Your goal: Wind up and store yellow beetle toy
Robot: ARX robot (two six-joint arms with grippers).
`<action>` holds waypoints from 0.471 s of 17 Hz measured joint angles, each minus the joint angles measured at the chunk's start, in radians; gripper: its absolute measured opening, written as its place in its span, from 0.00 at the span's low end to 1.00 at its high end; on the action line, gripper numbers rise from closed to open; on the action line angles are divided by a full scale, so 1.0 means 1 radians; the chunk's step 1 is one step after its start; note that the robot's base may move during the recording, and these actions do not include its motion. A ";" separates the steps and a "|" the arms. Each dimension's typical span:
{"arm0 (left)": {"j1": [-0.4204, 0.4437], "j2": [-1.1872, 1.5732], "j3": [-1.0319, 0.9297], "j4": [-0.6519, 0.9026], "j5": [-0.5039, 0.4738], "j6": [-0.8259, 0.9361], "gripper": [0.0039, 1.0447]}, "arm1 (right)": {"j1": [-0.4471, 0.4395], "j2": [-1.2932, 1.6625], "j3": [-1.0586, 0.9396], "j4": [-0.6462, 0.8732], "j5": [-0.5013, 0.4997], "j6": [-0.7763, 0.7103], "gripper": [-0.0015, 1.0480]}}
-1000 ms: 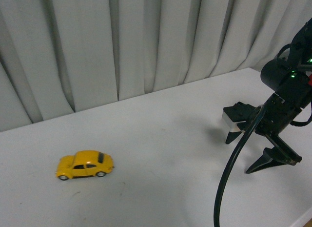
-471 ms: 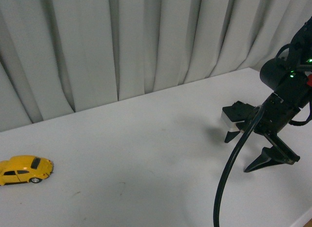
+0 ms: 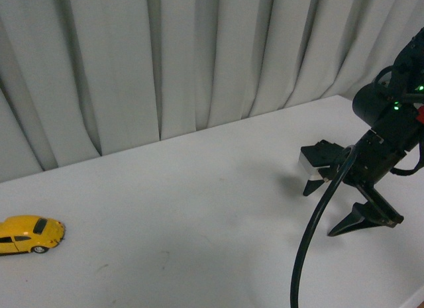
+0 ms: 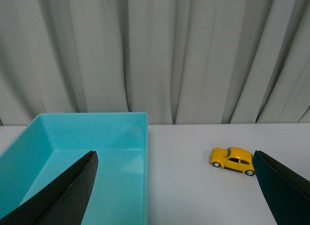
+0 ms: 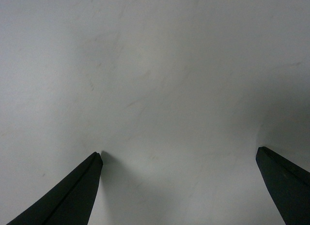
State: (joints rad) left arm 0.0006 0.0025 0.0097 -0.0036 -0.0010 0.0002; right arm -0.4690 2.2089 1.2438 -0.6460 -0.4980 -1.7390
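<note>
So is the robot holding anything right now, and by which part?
Nothing is held. The right hand and the left hand are both open and empty; the yellow beetle toy sits alone on the table, touched by neither.

Left end effector (image 4: 174, 153) spread wide — yellow beetle toy (image 4: 232, 160) near teal bin (image 4: 97, 130).

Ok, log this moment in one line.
yellow beetle toy: on table, outside teal bin | left tool: open, empty | right tool: open, empty | status: not stored
</note>
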 joint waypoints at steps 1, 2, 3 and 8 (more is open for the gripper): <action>0.000 0.000 0.000 0.000 0.000 0.000 0.94 | 0.021 -0.014 -0.018 0.053 -0.043 0.004 0.93; 0.000 0.000 0.000 0.000 0.000 0.000 0.94 | 0.053 -0.027 -0.024 0.105 -0.094 0.003 0.93; 0.000 0.000 0.000 0.000 0.000 0.000 0.94 | 0.099 -0.064 -0.044 0.175 -0.186 0.003 0.93; 0.000 0.000 0.000 0.000 0.000 0.000 0.94 | 0.169 -0.232 -0.064 0.343 -0.352 0.001 0.93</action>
State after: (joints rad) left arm 0.0006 0.0025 0.0097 -0.0036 -0.0010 0.0002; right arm -0.2996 1.9774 1.1801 -0.3031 -0.8501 -1.7382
